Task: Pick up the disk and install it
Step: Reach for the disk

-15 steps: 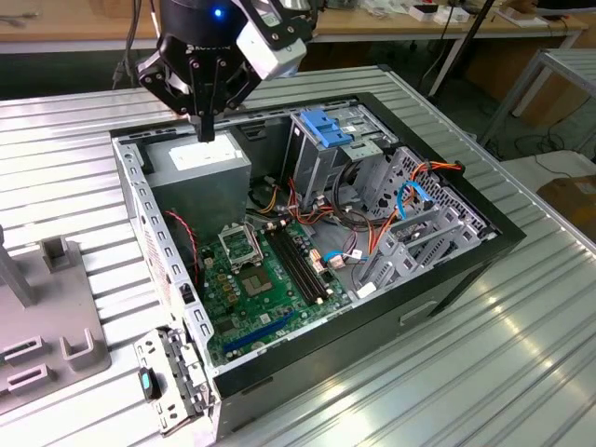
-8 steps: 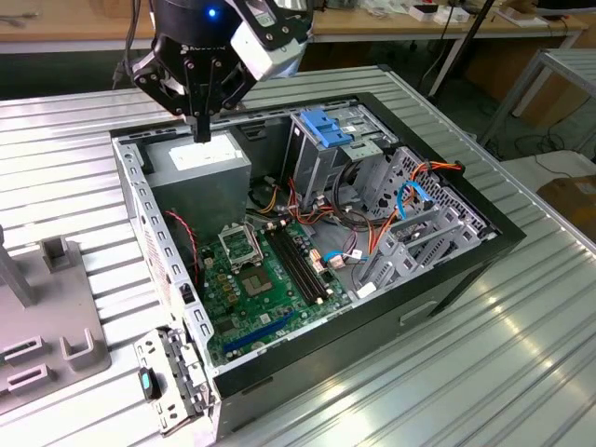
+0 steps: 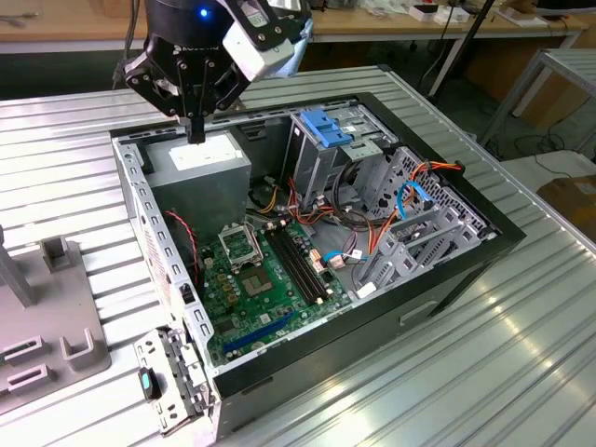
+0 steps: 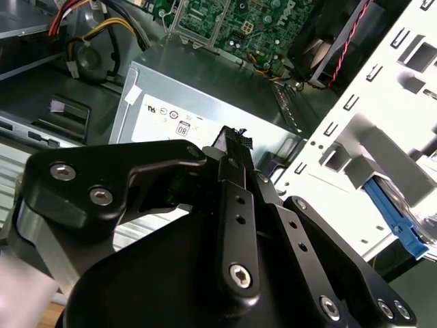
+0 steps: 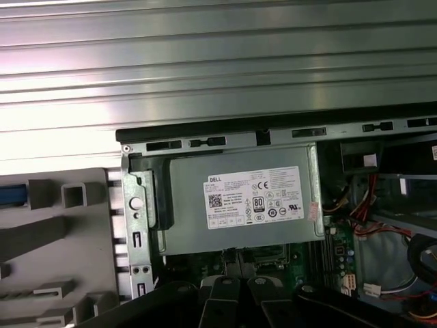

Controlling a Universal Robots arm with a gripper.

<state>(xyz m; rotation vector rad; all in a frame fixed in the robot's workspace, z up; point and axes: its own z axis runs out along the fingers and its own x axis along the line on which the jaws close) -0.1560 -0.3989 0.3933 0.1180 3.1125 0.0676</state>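
— What am I looking at in the exterior view?
— You are looking at one gripper (image 3: 196, 130) hovering over one open computer case (image 3: 447, 279). Its fingers are pressing together on nothing, just above one grey box (image 3: 200, 168) with a white sticker. One cage (image 3: 326, 135) with blue tabs is sitting toward the exterior view's right. One grey stand (image 3: 51, 317) is lying on the table (image 3: 466, 382) outside the case, at the exterior view's left.

— And the second wrist view?
— You are seeing that closed, empty gripper (image 4: 234, 140) over the grey box (image 4: 191, 116). Beyond the pale case wall (image 4: 355, 137) one blue edge is peeking out. I am taking it for the disk (image 4: 401, 229), though too little is showing to be sure.

— The first wrist view?
— One short blue strip is sitting at the far edge of the stand (image 5: 68, 232), outside the case and well apart from the gripper. I am judging that to be the one disk (image 5: 12, 195).

— How will it handle?
— Probably stiff, fairly heavy for its size, slippery on its smooth metal and fragile if knocked. You are likely best gripping it across its framed edges, keeping off the flat faces.
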